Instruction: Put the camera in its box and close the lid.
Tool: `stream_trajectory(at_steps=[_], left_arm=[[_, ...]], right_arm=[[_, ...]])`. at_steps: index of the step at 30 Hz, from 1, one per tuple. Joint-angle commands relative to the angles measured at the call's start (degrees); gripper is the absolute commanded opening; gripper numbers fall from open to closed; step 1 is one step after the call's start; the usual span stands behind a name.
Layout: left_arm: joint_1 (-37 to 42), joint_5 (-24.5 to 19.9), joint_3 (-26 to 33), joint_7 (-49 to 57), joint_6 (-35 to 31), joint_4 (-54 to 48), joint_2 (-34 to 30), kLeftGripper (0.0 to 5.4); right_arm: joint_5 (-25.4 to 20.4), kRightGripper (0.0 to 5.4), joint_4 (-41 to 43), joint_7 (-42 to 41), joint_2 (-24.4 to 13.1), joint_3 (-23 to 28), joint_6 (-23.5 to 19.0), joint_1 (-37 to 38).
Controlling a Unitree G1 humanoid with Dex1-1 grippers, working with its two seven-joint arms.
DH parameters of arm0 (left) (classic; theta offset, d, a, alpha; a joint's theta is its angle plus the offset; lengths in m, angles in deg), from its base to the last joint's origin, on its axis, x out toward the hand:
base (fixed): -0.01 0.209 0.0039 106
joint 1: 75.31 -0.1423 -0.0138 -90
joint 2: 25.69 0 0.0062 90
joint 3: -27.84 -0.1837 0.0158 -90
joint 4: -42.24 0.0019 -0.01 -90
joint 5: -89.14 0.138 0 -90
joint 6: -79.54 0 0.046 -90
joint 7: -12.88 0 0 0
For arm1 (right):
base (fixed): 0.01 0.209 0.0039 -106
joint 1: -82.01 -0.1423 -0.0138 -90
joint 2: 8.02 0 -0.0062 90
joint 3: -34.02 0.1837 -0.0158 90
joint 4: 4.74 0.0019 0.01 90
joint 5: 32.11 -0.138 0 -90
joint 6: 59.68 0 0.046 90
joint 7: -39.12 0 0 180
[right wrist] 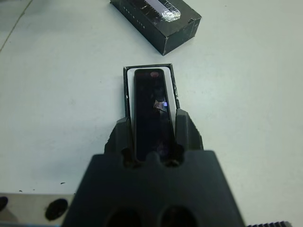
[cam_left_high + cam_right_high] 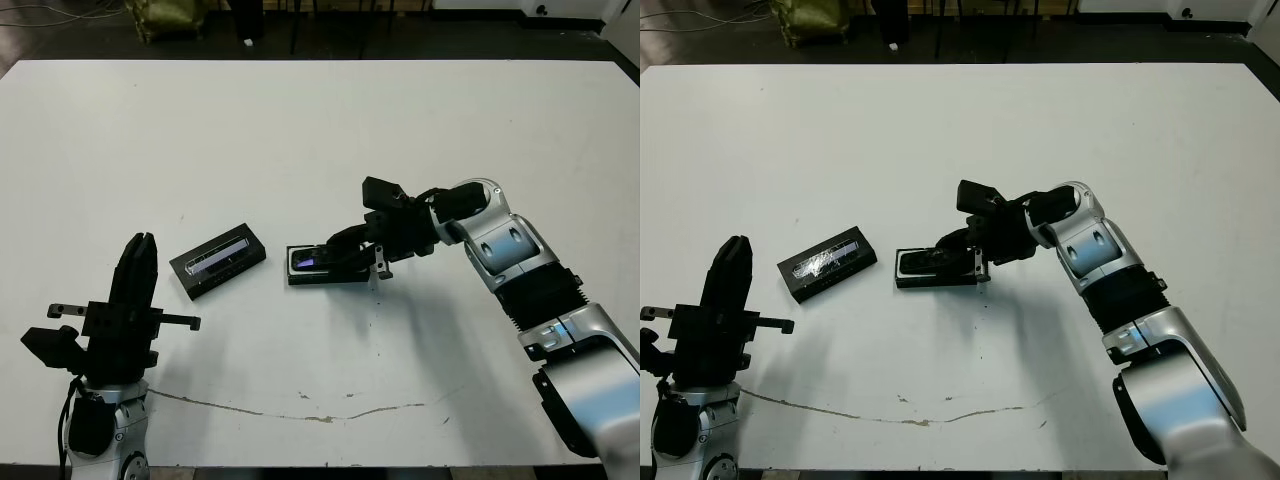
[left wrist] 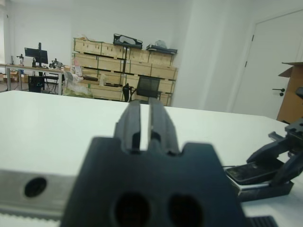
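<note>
The black camera lies between the fingers of my right gripper, which is shut on it. It hangs slightly tilted right over the white-lined box, near the table's middle. In the left wrist view the camera rests on or just above the box. The black lid, with its silvery strip, sits on the table to the left of the box, apart from it. My left gripper is raised at the near left with its fingers pointing up and shut, holding nothing.
A thin dark scratch line runs along the white table near its front edge. Beyond the far edge stand wooden crates, an office chair and a door.
</note>
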Motion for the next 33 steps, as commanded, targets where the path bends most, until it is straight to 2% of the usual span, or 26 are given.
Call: stream_trajectory(at_steps=[1,3,6,12,21,26,29,33], left_arm=[[-0.67,0.25,0.19,0.04,0.25,1.26,0.12,0.0],[-0.58,0.25,0.19,-0.14,0.55,1.42,0.02,0.0],[-0.46,0.03,0.24,-0.51,0.85,1.83,-0.18,0.0],[-0.82,-0.35,0.01,-0.17,-0.07,1.12,0.05,0.0],[-0.64,0.33,0.13,-0.14,0.59,1.57,-0.04,0.0],[-0.47,-0.38,0.13,-0.8,0.55,1.81,-0.21,0.0],[-0.68,-0.38,0.13,-0.5,-0.03,1.38,-0.09,0.0],[-0.69,-0.03,0.13,-0.35,0.53,1.46,0.09,0.0]], right_arm=[[1.8,0.38,0.45,1.4,1.59,-2.3,-0.72,1.26],[1.61,0.41,0.94,1.28,1.42,-1.98,-1.72,1.43],[1.77,0.91,1.37,1.18,0.9,-1.67,-0.96,1.58],[2.94,2.23,2.31,2.16,-0.7,-1.35,4.03,1.99],[2.22,4.17,4.31,2.2,-2.4,-0.39,4.09,2.14],[0.17,5.28,3.65,1.14,-2.84,1.45,3.72,1.88],[-1.93,5.39,4.41,0.27,-3.24,3.26,2.66,2.03],[-6.02,5.39,8.65,0.52,-4.06,6.74,-1.02,3.81]])
